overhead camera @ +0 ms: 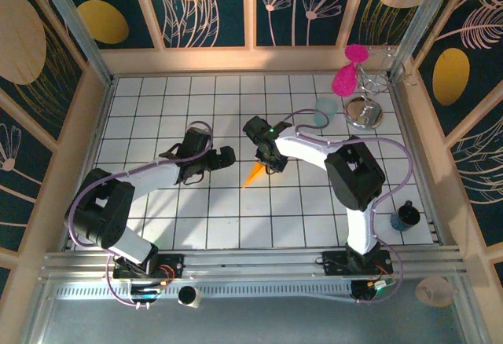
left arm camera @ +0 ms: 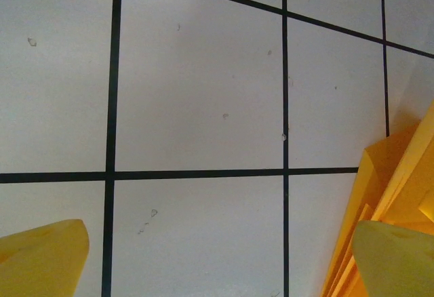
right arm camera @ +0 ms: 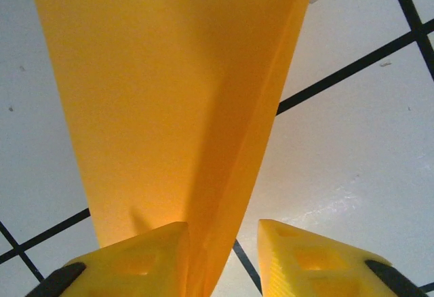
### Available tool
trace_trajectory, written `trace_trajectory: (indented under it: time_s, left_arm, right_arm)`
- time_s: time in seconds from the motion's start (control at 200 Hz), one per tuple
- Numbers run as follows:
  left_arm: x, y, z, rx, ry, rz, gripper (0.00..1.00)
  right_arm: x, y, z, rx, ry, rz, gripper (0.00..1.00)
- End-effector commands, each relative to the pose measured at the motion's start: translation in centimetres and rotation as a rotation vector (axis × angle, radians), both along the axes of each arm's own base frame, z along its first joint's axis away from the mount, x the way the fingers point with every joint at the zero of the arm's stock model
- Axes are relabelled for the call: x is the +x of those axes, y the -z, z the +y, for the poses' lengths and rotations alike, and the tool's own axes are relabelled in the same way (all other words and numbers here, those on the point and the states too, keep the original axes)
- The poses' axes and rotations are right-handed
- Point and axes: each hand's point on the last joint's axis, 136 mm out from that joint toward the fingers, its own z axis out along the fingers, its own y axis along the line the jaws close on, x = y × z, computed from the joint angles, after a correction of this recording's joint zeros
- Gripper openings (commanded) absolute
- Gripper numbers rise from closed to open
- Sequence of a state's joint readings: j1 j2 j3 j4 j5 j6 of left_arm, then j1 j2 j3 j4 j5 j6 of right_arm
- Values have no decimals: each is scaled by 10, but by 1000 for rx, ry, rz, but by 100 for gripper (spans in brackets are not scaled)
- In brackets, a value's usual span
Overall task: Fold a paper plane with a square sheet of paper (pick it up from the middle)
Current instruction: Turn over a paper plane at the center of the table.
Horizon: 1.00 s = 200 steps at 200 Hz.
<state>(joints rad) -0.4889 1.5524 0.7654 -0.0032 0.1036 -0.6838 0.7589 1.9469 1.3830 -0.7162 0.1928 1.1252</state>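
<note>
jaws on the left gripper (overhead camera: 223, 156) spread wide, nothing between them. in the left wrist view its two yellow fingertips (left arm camera: 42, 255) sit at the lower corners of the frame, with bare white tiled table (left arm camera: 203, 93) between. the fingertip at lower right overlaps the layered orange edge of the paper plane (left arm camera: 392, 188); touching or just above it, can't tell from this angle.

paper plane (overhead camera: 254, 176) lies near the middle of the table (overhead camera: 157, 226), between the two grippers. from above, only its pointed orange tip shows, aimed toward the near-left; the rest is under the right gripper (overhead camera: 271, 161).

right gripper (right arm camera: 222, 264) jaws stand part-way in, not pressed together. in the right wrist view the paper plane (right arm camera: 163, 107) fans out wide and flat away from the fingers (right arm camera: 146, 260), with one flap folded up along a crease. that upright fold runs down into the gap between the fingers. it sits hard against the left-of-frame finger, while a strip of white tile and a black grout line show between the fold and the other finger. no pinch closed on it.

farther right, near the back: a pale teal cup (overhead camera: 325, 109), a pink fluffy thing (overhead camera: 346, 77) on a wire stand, and a round metal disc (overhead camera: 363, 113). a small dark object (overhead camera: 405, 217) sits at the table's right edge.
</note>
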Motion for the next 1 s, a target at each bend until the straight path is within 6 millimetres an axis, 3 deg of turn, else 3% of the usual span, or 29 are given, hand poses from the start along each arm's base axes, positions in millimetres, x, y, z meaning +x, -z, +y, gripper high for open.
trace_trajectory:
  time_s: [0.0,0.245,0.315,0.471,0.651,0.806,0.996]
  left_arm:
    - [6,-2,0,6,4,-3,99]
    - [11,-6,7,6,-16,-1,99]
    - [14,-7,16,-1,-40,-1,99]
    - [20,-17,45,-30,-132,-23,99]
    - [22,-33,73,-34,-228,-67,99]
    - [19,-36,69,-93,-226,-64,98]
    - [16,-35,50,-203,-181,-42,95]
  right_arm:
    - [-4,-8,-14,-23,34,-6,26]
    - [6,-14,-10,-15,-6,-51,0]
    - [14,-23,-1,4,-68,-90,0]
    - [42,-63,34,85,-321,-243,0]
    - [54,-112,84,359,-579,-426,0]
    - [49,-117,105,624,-663,-453,0]
    - [42,-98,104,823,-679,-420,0]
